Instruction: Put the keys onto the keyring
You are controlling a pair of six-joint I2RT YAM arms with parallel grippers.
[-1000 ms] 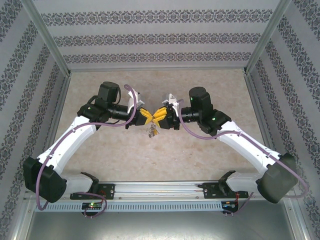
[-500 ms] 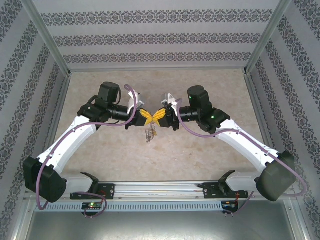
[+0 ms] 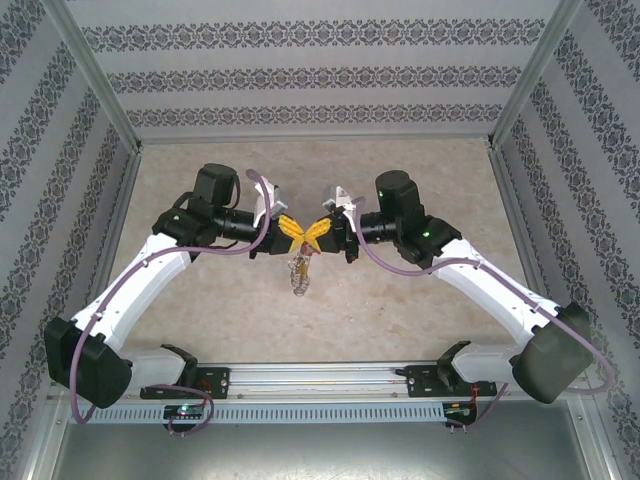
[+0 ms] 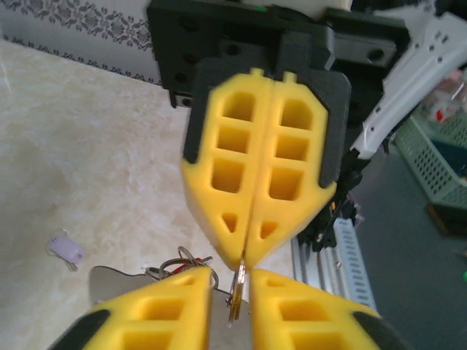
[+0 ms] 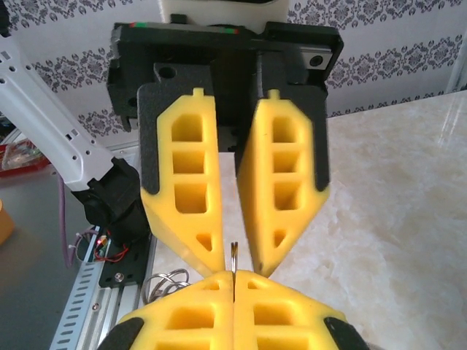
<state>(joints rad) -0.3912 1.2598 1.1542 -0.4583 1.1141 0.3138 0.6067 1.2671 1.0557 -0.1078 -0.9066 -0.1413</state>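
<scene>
While the top view shows the table (image 3: pixel 420 300) with open surface reaching every edge, both grippers meet above its middle. The right gripper (image 3: pixel 316 232) has its jaws pressed together on the keyring (image 3: pixel 300 272), which dangles beneath. The left gripper (image 3: pixel 292 230) has its jaws slightly apart, either side of the ring's rim. The left wrist view adds the lilac-headed key (image 4: pixel 64 249), lying loose on the table.

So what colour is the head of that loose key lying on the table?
Pale lilac; the loose key shows best in the left wrist view.
</scene>
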